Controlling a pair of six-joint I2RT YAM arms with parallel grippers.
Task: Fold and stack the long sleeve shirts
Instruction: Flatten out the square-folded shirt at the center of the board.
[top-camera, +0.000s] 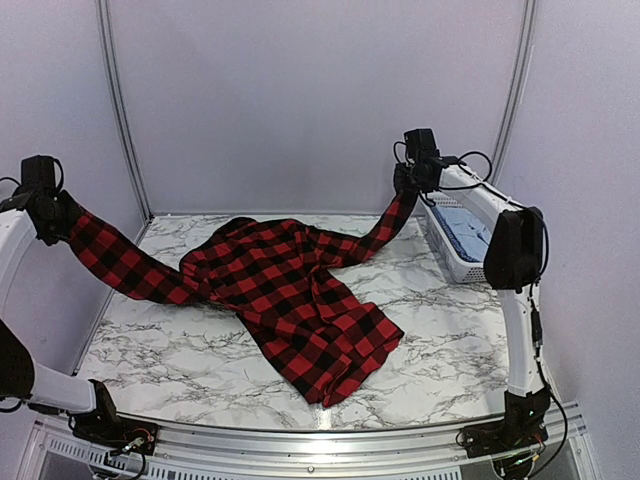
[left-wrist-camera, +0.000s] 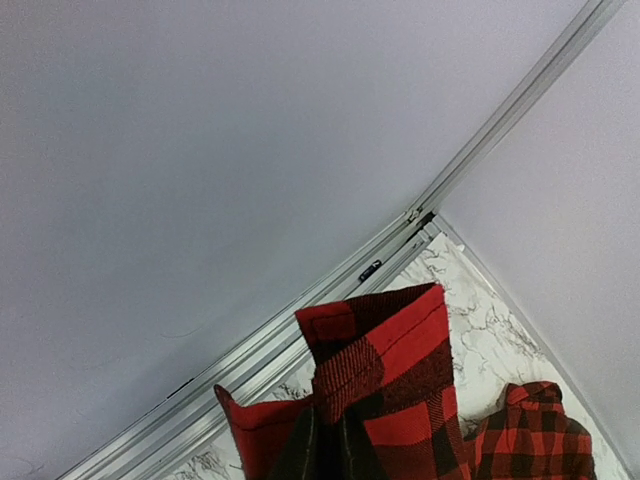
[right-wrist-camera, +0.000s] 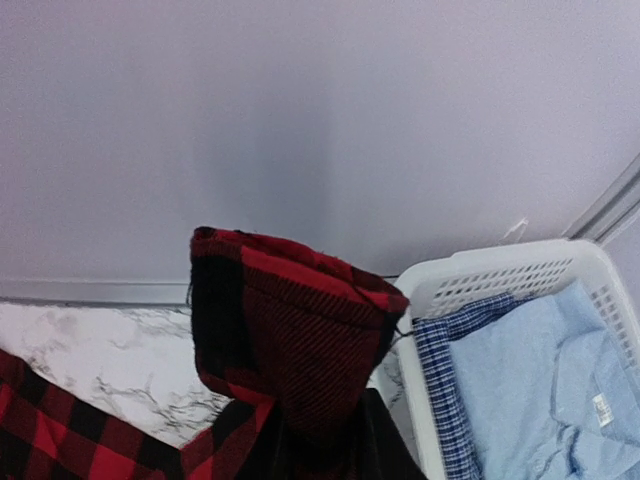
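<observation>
Shirt (top-camera: 300, 300) in soft red-black check (crumpled), cuffs (left-wrist-camera: 385, 345) in clenched left claw (top-camera: 66, 222) and right claw (top-camera: 405, 190).

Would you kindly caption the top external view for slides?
Left gripper and right gripper hold the checked shirt by its sleeves, body on the table.

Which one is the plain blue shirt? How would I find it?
Look to the right edge of the marble table, where a white lattice basket sits. Inside it lies the pale blue shirt, next to a blue checked cloth. It is the only one with no pattern, unlike that cloth or the red-and-black checked shirt lying across the table.
</observation>
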